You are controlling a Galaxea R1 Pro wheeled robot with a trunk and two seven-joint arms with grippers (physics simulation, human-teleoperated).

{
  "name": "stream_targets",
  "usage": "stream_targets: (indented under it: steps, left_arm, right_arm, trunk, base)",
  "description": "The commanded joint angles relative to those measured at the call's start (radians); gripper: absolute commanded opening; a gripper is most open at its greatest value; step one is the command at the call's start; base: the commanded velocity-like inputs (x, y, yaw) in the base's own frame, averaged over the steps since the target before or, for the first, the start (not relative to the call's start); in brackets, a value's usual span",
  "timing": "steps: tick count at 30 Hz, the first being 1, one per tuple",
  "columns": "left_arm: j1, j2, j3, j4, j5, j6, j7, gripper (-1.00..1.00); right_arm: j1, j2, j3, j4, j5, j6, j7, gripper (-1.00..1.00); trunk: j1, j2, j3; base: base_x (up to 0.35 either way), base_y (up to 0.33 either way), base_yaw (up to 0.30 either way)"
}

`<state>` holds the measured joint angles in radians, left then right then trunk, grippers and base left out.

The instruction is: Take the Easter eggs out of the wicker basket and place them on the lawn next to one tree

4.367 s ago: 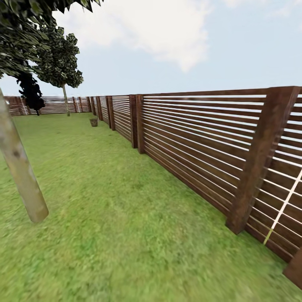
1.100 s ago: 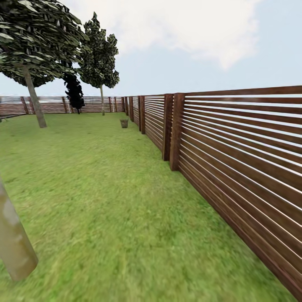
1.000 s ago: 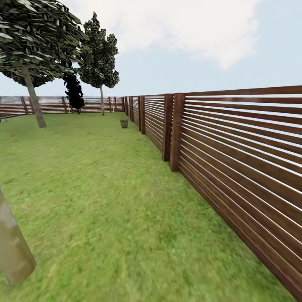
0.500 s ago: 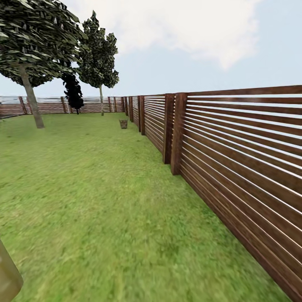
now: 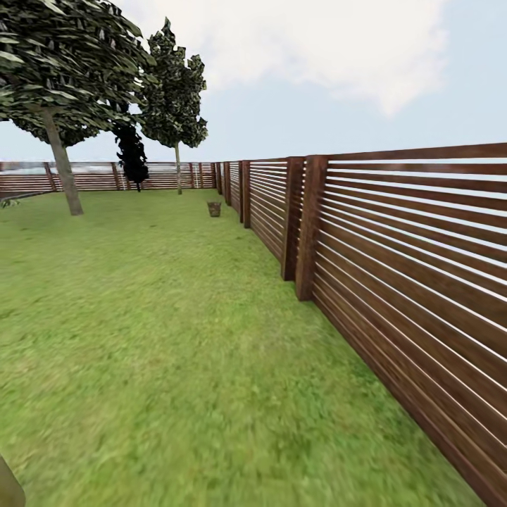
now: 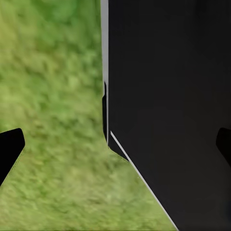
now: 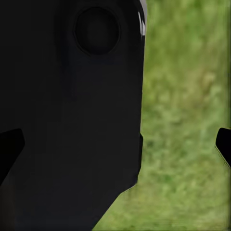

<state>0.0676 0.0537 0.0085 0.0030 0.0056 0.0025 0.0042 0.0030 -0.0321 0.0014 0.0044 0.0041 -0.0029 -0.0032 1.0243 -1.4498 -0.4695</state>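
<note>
Spread wide, both sets of jaws, nothing between them. Left gripper [image 6: 115, 144] seen along its length in the left wrist view: one dark fingertip [image 6: 8, 149] at one edge of the picture, the other at the opposite edge, well apart, pointed down over blurred grass beside a black panel of the robot's body [image 6: 168, 96]. Right gripper [image 7: 115, 144] posed alike in the right wrist view: fingertip [image 7: 9, 144] at one edge, its twin at the other, grass beyond, another black body panel [image 7: 72, 120] with a round recess close alongside.

Nearest in the head view, the lawn [image 5: 162, 352], wide and green, with a sliver of pale trunk [image 5: 8, 487] at the bottom left corner. Along the right, a brown slatted fence [image 5: 408, 282] running away toward the far end of the garden. Far down that line, small and brown on the grass just beside the fence, the wicker basket [image 5: 214, 208]; too distant to tell its contents. Left of it and well apart, the tree [image 5: 63, 176] with a leaning grey-brown trunk and dark canopy. Farther back, a dark narrow cypress [image 5: 132, 156] and a thin-trunked tree [image 5: 176, 105] near the rear fence, under pale sky with cloud.
</note>
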Motion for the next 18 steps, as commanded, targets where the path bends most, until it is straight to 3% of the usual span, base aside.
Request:
stream_targets:
  steps: [1, 18]
  left_arm:
    - [0.000, 0.000, 0.001, 0.000, 0.001, 0.000, 0.000, 1.00]
    - [0.000, 0.000, 0.001, 0.000, 0.001, 0.001, 0.000, 1.00]
  right_arm:
    - [0.000, 0.000, 0.000, 0.000, 0.000, 0.000, -0.001, 1.00]
    - [0.000, 0.000, 0.000, 0.000, 0.000, 0.000, 0.000, 1.00]
  trunk:
    - [0.001, 0.000, 0.000]
    - [0.001, 0.000, 0.000]
  base:
    - [0.348, 0.000, 0.005]
    - [0.348, 0.000, 0.000]
